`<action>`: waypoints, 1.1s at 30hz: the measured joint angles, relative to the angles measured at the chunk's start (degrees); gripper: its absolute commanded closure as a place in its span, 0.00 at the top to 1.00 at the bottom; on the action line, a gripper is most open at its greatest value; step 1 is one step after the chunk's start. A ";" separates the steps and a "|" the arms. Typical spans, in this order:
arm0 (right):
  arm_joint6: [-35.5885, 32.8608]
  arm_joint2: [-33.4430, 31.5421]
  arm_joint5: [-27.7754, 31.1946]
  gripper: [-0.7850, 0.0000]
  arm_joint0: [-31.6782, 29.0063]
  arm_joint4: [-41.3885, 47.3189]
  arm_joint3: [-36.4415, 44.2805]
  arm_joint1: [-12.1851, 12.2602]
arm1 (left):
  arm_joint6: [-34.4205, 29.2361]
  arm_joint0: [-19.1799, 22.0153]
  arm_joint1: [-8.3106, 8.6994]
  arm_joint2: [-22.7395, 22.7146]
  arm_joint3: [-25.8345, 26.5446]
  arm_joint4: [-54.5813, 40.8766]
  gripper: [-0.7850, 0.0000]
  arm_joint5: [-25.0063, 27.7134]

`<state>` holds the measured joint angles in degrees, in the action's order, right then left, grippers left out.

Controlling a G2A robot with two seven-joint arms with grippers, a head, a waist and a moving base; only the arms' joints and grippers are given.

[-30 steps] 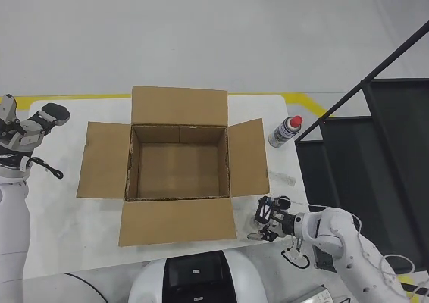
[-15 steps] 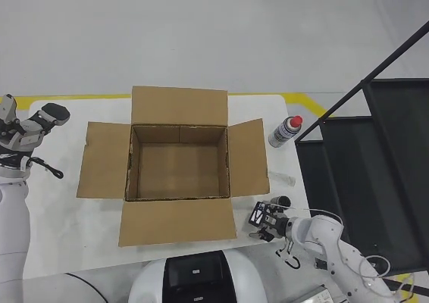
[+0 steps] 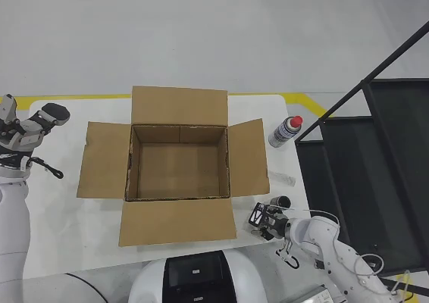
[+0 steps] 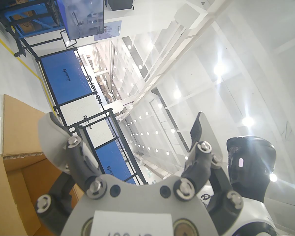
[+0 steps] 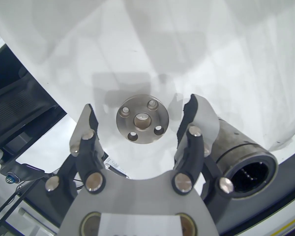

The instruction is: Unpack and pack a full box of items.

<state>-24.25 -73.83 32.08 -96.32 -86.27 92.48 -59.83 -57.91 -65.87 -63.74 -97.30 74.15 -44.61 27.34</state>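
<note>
An open cardboard box (image 3: 178, 163) stands mid-table with its four flaps spread and nothing visible inside. My right gripper (image 3: 263, 220) hangs low over the table's near right corner. It is open (image 5: 140, 116), and a round metal flange (image 5: 142, 119) with several holes lies flat on the table between its fingers, untouched. A metal cylinder bearing (image 5: 245, 159) lies just outside one finger (image 3: 280, 202). My left gripper (image 3: 48, 117) is raised at the table's far left, open (image 4: 123, 128) and holding nothing, beside a box flap (image 4: 14, 133).
A spray can (image 3: 285, 131) with a red cap lies at the table's right edge. A small clear tube (image 3: 281, 179) lies between the can and the right gripper. Black stairs (image 3: 381, 159) stand close on the right. The table edge runs just past the cylinder.
My right gripper has shifted slightly left, away from the table's right edge, and its forearm has swung lower. The left arm has not moved.
</note>
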 measured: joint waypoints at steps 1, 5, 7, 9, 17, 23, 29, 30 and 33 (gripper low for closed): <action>-0.13 0.16 -0.15 0.00 0.14 -0.08 -0.15 -0.02 | 0.00 0.00 0.00 0.00 0.00 0.00 1.00 0.00; -0.46 0.40 -1.55 0.00 0.12 -1.37 0.27 0.00 | 0.00 0.00 0.00 0.00 0.00 0.00 1.00 0.00; -0.24 0.10 -2.37 0.00 -0.74 -2.14 1.75 0.11 | 0.00 0.00 0.00 0.00 0.00 0.00 1.00 0.00; 0.06 -0.72 -3.15 0.00 -2.50 -2.99 4.61 0.34 | 0.00 0.00 0.00 0.00 0.00 0.00 1.00 0.00; 0.70 -7.29 3.10 0.00 -12.99 0.86 20.31 1.80 | 0.00 0.00 0.00 0.00 0.00 0.00 1.00 0.00; -4.71 -12.32 9.11 0.00 -18.40 5.73 31.42 2.71 | 0.00 0.00 0.00 0.00 0.00 0.00 1.00 0.00; -11.08 -16.66 11.90 0.00 -20.42 10.50 42.00 3.33 | 0.00 0.00 0.00 0.00 0.00 0.00 1.00 0.00; -11.52 -16.92 12.68 0.00 -19.99 11.00 42.48 3.42 | 0.00 0.00 0.00 0.00 0.00 0.00 1.00 0.00; -11.84 -16.62 15.76 0.00 -16.78 12.45 42.20 3.70 | 0.00 0.00 0.00 0.00 0.00 0.00 1.00 0.00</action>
<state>-36.09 -90.44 47.84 -113.10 -73.82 134.67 -56.13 -57.91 -65.87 -63.74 -97.30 74.15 -44.61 27.34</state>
